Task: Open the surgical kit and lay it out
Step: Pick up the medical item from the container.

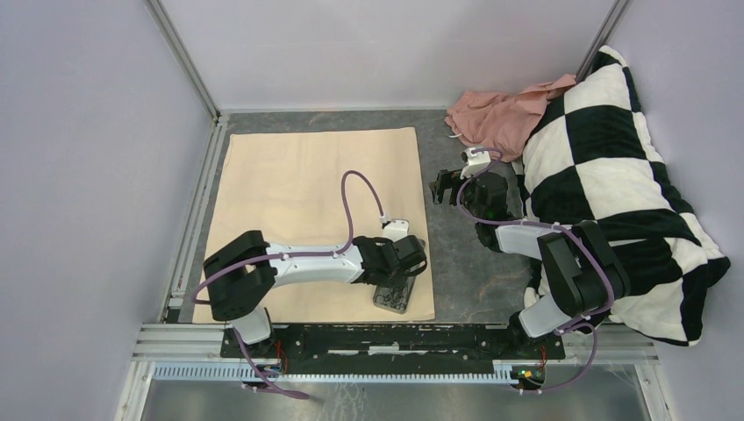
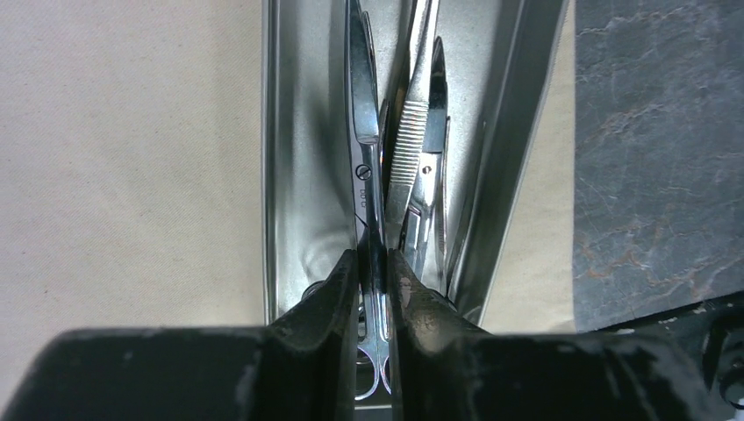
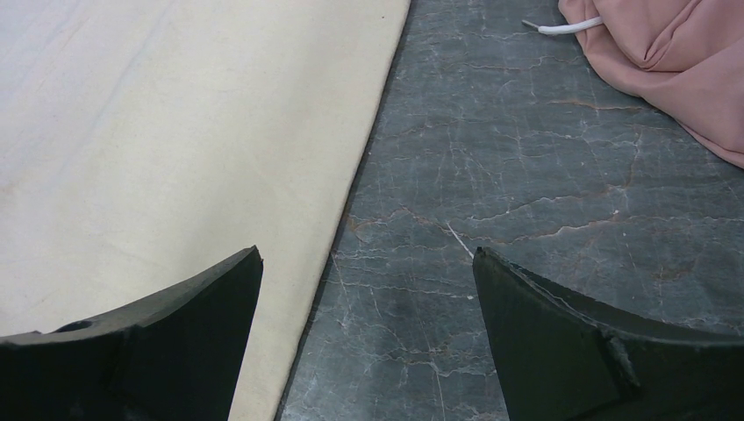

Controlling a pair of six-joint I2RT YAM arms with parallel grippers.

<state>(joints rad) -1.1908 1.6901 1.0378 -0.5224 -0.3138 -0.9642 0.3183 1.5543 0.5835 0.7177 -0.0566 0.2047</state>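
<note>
**Grip closed on an instrument in the tray at the cloth's near right corner**

Beige cloth wrap (image 1: pixel 298 193) lies open and flat on the dark marbled table (image 1: pixel 474 263), and everything else can be placed against it. The steel tray (image 1: pixel 392 298) sits on the cloth just inside its near right corner. In the left wrist view, a narrow strip of cloth shows between the tray's outer wall and the bare table.

The left gripper (image 2: pixel 373 263) reaches down into the tray from over the near right part of the cloth. Its two dark fingers are clamped on the shanks of a slim scissor-handled instrument (image 2: pixel 364 158), just above its ring handles, which show below the fingertips. The instrument lies lengthwise in the tray. Beside it, on the side nearer the cloth's right edge, lie more silver instruments (image 2: pixel 425 167), among them one with a ridged grip; they overlap and cannot be counted.

The right gripper (image 3: pixel 367 259) hangs above the cloth's right edge, toward the far half. Its jaws are spread wide with nothing between them; one finger is over the cloth and the other over the table.

Off the cloth's far right corner a crumpled pink fabric (image 1: pixel 496 114) lies on the table. It touches a black-and-white checkered cushion (image 1: pixel 605 175) that runs along the table's right side, well apart from the cloth.
</note>
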